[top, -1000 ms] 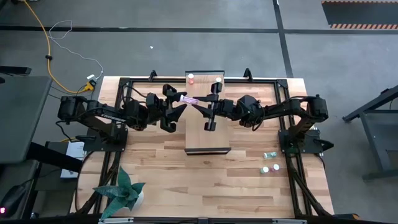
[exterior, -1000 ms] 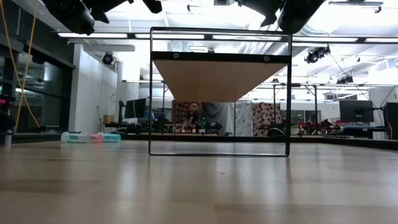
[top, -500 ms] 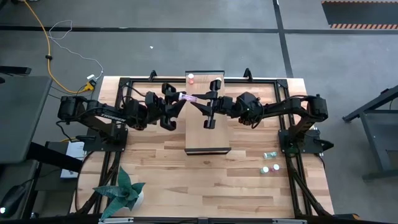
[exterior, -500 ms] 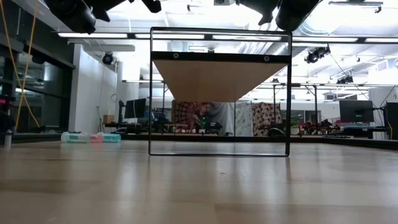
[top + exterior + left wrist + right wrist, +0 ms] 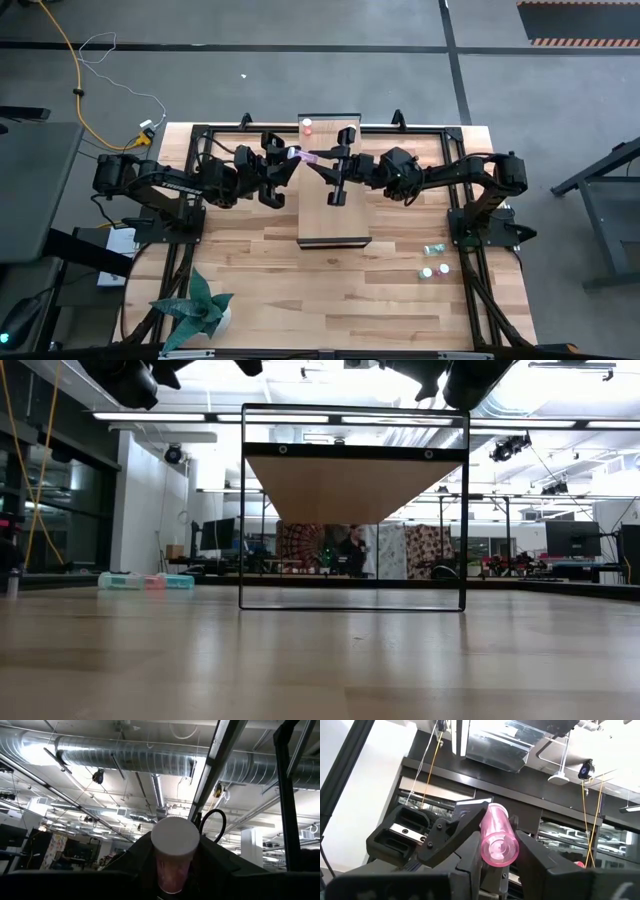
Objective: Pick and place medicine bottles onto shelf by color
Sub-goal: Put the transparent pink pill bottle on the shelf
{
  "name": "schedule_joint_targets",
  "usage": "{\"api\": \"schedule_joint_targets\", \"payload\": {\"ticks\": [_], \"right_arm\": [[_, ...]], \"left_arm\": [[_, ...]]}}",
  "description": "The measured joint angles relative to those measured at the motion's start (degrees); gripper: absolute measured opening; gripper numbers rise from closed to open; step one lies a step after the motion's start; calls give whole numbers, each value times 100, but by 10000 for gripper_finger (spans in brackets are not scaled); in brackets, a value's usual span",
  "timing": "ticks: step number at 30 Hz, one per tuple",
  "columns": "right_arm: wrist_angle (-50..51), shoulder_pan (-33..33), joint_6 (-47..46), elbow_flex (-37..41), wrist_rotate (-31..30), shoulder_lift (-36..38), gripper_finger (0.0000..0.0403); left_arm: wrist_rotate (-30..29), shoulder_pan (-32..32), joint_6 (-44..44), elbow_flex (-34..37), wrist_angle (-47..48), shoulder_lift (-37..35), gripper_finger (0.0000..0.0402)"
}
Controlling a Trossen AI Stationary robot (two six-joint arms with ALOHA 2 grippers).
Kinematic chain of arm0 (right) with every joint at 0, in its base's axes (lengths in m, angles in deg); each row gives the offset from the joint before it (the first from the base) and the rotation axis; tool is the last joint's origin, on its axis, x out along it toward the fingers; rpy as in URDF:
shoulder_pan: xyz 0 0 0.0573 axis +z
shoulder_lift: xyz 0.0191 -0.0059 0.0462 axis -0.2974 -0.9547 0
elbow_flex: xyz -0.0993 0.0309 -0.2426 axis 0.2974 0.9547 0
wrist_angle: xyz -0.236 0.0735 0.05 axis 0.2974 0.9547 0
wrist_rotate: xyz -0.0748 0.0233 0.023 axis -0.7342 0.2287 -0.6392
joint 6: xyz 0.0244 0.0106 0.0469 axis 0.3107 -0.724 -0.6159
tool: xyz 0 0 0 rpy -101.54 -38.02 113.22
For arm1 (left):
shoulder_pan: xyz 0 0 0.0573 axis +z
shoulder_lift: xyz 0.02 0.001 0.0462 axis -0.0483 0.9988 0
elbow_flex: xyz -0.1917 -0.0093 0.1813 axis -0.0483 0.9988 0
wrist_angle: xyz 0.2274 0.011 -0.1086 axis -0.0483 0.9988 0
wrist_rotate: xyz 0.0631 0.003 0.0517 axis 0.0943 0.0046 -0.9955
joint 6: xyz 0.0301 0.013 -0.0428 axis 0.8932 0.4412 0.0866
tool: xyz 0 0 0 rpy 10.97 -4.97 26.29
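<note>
A pink medicine bottle with a white cap hangs in the air between my two grippers, above the far half of the shelf. My left gripper reaches it from the left and is shut on it. My right gripper reaches it from the right and is also shut on it. Another pink bottle stands on the shelf's far end. Three bottles lie on the table near the right arm's base. In the low view they show as a teal, pink and blue row. My left gripper pinches the bottle between its two fingers on the pink body, just under the white cap. It comes from the table's left, and the bottle is lifted clear of the shelf. My right gripper pinches the bottle's bottom end between its two fingers, coming from the table's right with the fingers along the bottle. The bottle points away toward my left gripper and touches nothing below.
The shelf stands on a thin black frame in the table's middle, and its underside is raised well above the tabletop. A potted plant sits at the near left corner. A black rail frame borders the table. A person moves in the room beyond.
My right gripper has crept slightly toward the table's left and far edge, with the pink bottle still between both grippers. A person in the room behind has walked across.
</note>
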Motion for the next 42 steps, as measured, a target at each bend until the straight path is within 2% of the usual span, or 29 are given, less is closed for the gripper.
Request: {"api": "schedule_joint_targets", "payload": {"ticks": [7, 14, 17, 20, 28, 32, 37, 40, 42], "right_arm": [[141, -8, -104, 0, -79, 0, 123], [824, -34, 183, 7, -645, 143, 149], [1501, -84, 194, 7, -695, 368, 154], [2618, -165, 202, 7, -805, 717, 156], [5720, -243, 302, 9, -1352, 1692, 156], [6947, -243, 163, 9, -1802, 2008, 156], [7765, -243, -152, 9, -2176, 2188, 156], [7864, -243, -211, 11, -2177, 2169, 156], [7791, -243, -212, 11, -2177, 2128, 156]], "left_arm": [[-6, 109, 3, 0, 76, 1, 97], [-23, 208, 4, 0, 110, 2, 100], [-27, 281, 4, 0, 317, -16, 99], [-44, 383, 4, 0, 731, -196, 98], [-59, 661, 4, 0, 2537, -908, 101], [-511, 788, 93, 0, 3717, -1123, 101], [-1364, 1060, 256, -381, 5376, -1044, 101], [-1550, 1284, 258, -804, 6306, -752, 101], [-1574, 1439, 254, -1009, 6575, -491, 101]]}}
